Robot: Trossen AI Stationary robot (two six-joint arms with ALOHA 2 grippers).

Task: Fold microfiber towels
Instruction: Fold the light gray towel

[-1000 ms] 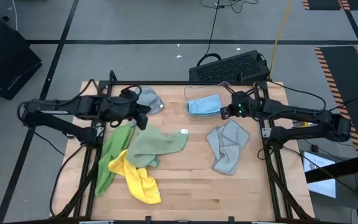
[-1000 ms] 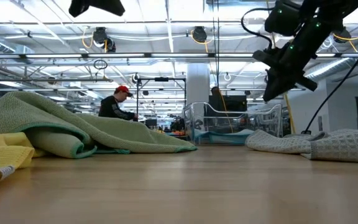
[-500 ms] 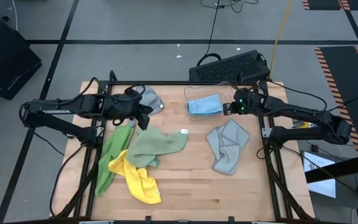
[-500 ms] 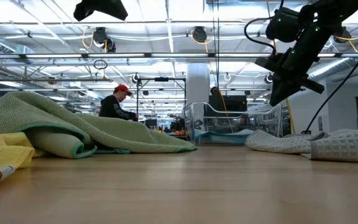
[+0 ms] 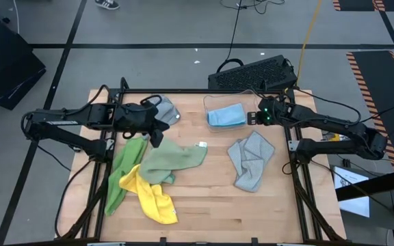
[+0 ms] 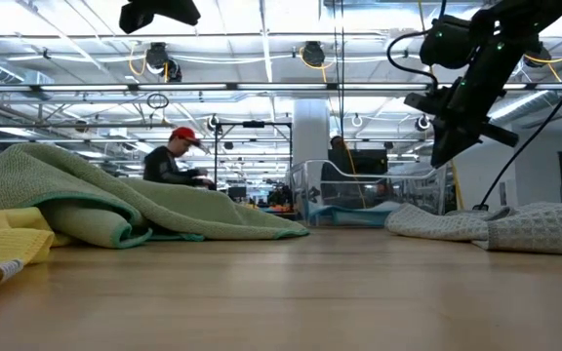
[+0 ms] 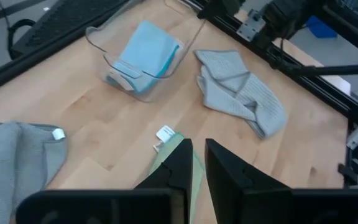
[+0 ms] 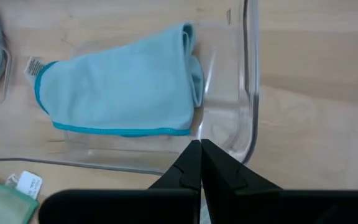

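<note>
Right gripper (image 5: 254, 117) pinched shut, empty, beside bin (image 5: 214, 125); left gripper (image 5: 156, 131) nearly closed, empty. Risk: bin wall blocked reach; blue towel (image 8: 120, 93) folded.

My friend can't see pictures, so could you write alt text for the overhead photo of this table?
Seen from above, a wooden table holds scattered towels: a green and yellow heap on the left, a grey one on the right, and a light blue one in a clear bin. Two dark robot arms reach in from either side.
</note>
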